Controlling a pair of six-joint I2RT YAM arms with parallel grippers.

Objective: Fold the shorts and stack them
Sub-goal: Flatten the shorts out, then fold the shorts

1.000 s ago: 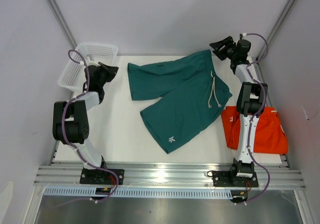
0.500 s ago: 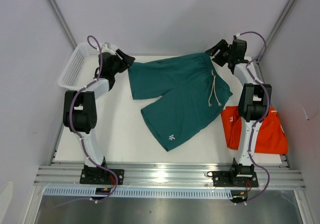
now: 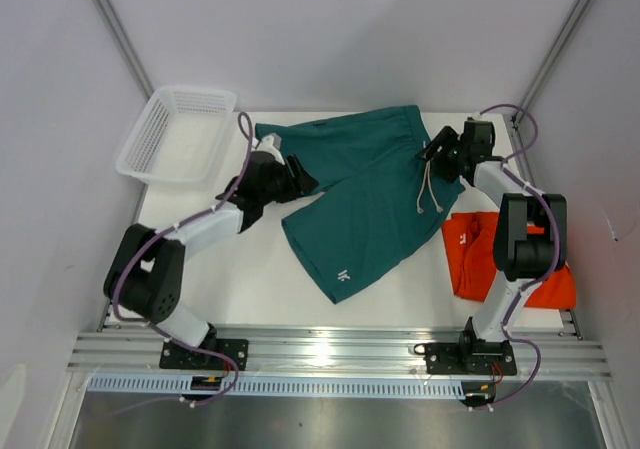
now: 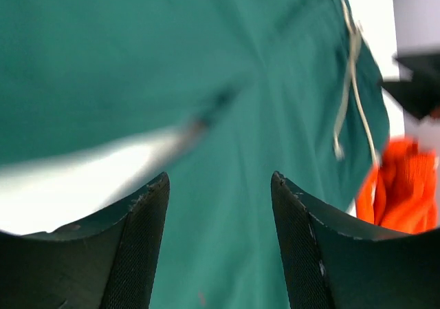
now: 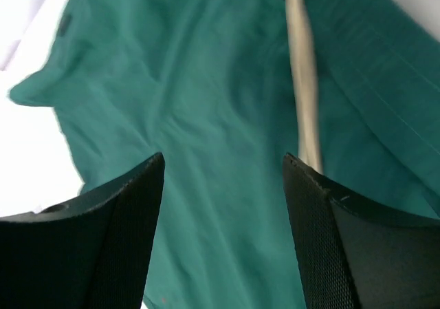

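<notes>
Dark teal shorts spread flat over middle of bench, reaching far edge. Waistband turned toward right edge; one leg pointed at far left corner, other at near edge. White drawstring laid loose across waistband.

Orange shorts bunched at near right corner, partly hidden by right arm, just beside teal pair.

Left gripper held with jaws apart, nothing between them, above teal fabric where legs fork.

Right gripper likewise spread, nothing clasped, above waistband beside drawstring.

White mesh basket set at far left corner.
</notes>
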